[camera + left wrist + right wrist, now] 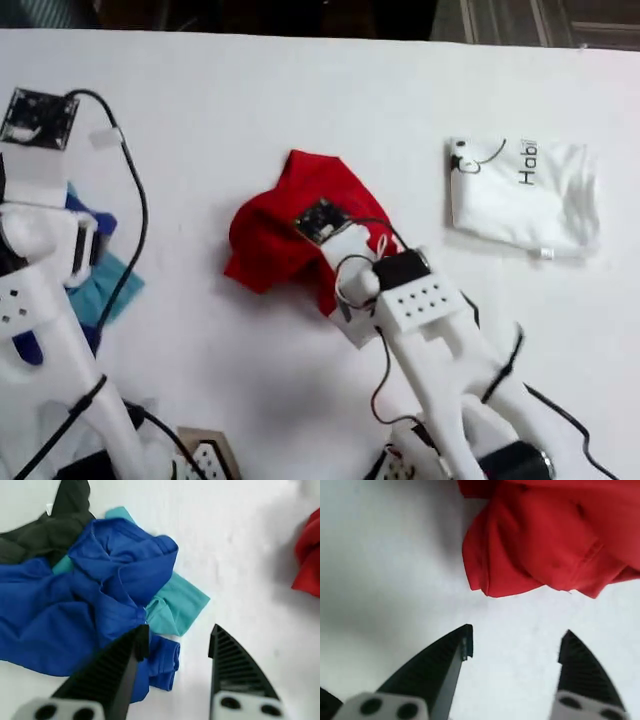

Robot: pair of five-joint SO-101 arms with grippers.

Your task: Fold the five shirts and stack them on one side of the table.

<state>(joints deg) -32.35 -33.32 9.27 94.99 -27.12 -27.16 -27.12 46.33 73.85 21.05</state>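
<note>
White surface [250,100] from edge to edge, with dark floor beyond its far edge, and the shirts lie scattered across it. A red shirt [270,235] sits crumpled in a loose heap about the middle of the surface, not folded. Toward the right edge, well apart from it, a white shirt [520,200] lies folded into a flat rectangle with dark print on top. At the left edge three more are bunched together: a blue shirt [75,610] rumpled on top, a teal shirt [180,600] poking out from under it, and a black shirt [50,535] touching the blue one on its far side. The right arm [420,300] reaches in from the near edge and stops over the near side of the red shirt. Its right gripper [517,635] has its fingers spread wide and holds nothing; bare surface shows between them, and the red hem lies just beyond the tips. The left arm [40,250] stands over the pile at the left edge, with a black cable [135,200] looping beside it. The left gripper [177,640] is also spread wide and holds nothing. One finger [125,665] hangs over the blue sleeve end and the other over bare surface, though whether either touches the cloth I cannot tell.
</note>
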